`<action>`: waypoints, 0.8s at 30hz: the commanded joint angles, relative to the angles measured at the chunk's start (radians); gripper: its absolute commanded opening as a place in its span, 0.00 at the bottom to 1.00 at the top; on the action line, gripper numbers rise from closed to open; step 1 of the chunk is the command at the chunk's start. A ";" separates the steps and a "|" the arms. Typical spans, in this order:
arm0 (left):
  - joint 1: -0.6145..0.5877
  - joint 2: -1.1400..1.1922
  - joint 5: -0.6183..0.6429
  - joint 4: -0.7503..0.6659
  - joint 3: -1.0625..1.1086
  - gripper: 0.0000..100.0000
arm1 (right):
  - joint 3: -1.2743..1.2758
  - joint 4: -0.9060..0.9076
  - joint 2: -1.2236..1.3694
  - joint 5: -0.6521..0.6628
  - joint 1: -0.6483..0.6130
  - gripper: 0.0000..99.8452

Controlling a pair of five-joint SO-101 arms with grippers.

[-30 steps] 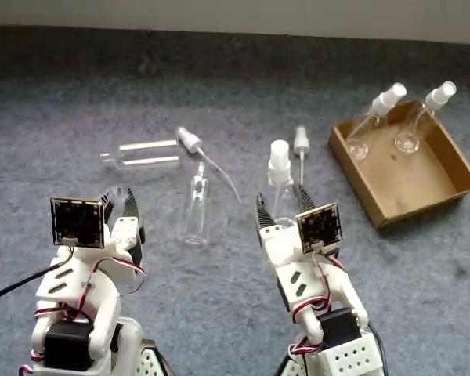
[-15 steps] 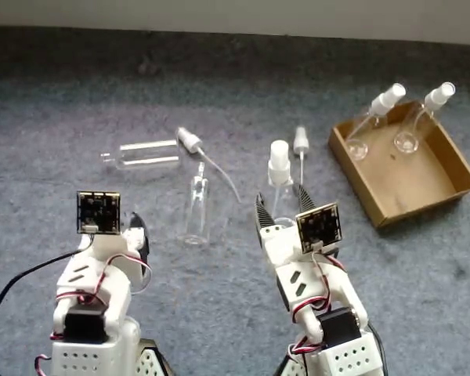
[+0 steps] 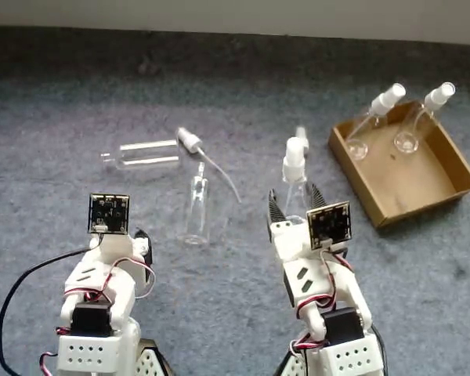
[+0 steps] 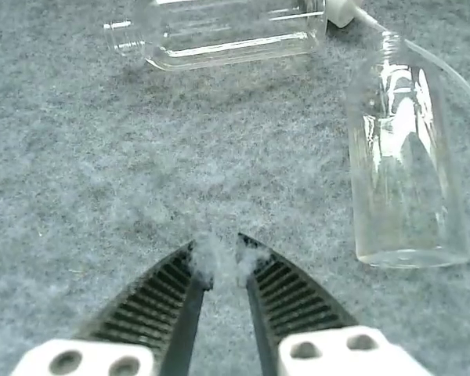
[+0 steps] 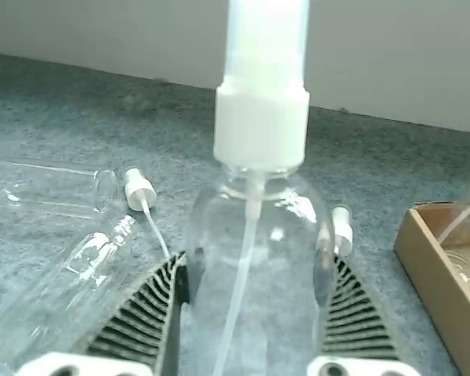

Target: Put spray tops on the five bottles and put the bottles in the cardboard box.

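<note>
My right gripper [image 3: 294, 200] is shut on a clear bottle [image 5: 254, 235] fitted with a white spray top [image 5: 262, 117], holding it upright a little left of the cardboard box [image 3: 356, 184]. Two capped bottles [image 3: 372, 125] [image 3: 419, 117] lean inside the box. Two open bottles lie on the carpet: one far left [image 3: 149, 153], one nearer the middle [image 3: 196, 207]. A loose spray top [image 3: 189, 141] with a long tube lies between them. A second loose top [image 5: 341, 227] sits just behind the held bottle. My left gripper [image 4: 219, 254] is low over the carpet, shut and holding nothing.
Grey carpet covers the whole table, with a pale wall along the far edge. Open carpet lies between the two arms and in front of the box. The nearer open bottle [image 4: 407, 157] lies just beside my left gripper.
My left arm has come down toward the carpet and its fingers have stayed shut. My right gripper has carried the capped bottle slightly right, toward the box.
</note>
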 commanded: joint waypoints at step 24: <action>-0.001 -0.004 -0.006 0.003 0.021 0.01 | -0.440 -0.220 0.291 -0.008 0.656 0.13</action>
